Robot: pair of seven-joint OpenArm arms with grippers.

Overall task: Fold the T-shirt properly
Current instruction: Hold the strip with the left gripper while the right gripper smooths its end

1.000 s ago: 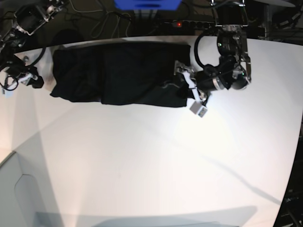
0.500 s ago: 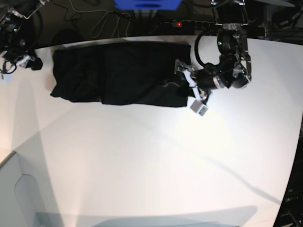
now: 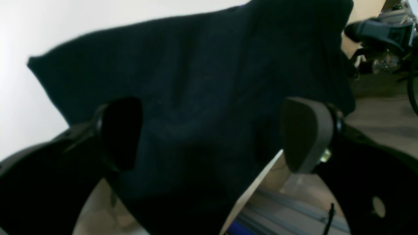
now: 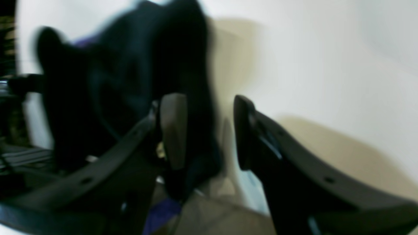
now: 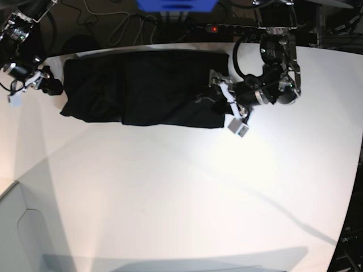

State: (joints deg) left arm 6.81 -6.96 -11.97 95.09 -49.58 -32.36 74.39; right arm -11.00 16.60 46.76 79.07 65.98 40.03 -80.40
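The black T-shirt [image 5: 142,88] lies as a long folded band along the far side of the white table [image 5: 187,192], plain side up. My left gripper [image 5: 228,103] is at its right end, jaws wide open, one finger on each side of the cloth. In the left wrist view the T-shirt [image 3: 202,81] fills the space between the spread fingers [image 3: 305,133] of the left gripper [image 3: 212,133]. My right gripper [image 5: 28,86] hovers just off the shirt's left end. In the blurred right wrist view the right gripper [image 4: 209,130] is open, and the T-shirt [image 4: 124,81] lies mostly behind one finger.
The shirt lies close to the table's far edge. Beyond that edge are a power strip with a red light [image 5: 212,27], cables and a blue object [image 5: 176,4]. A dark gap borders the table's right edge [image 5: 354,187].
The right arm rose toward the far edge, then came back down and right toward the shirt's left end. The left gripper edged slightly toward the far edge at the shirt's right end. The shirt stayed put.
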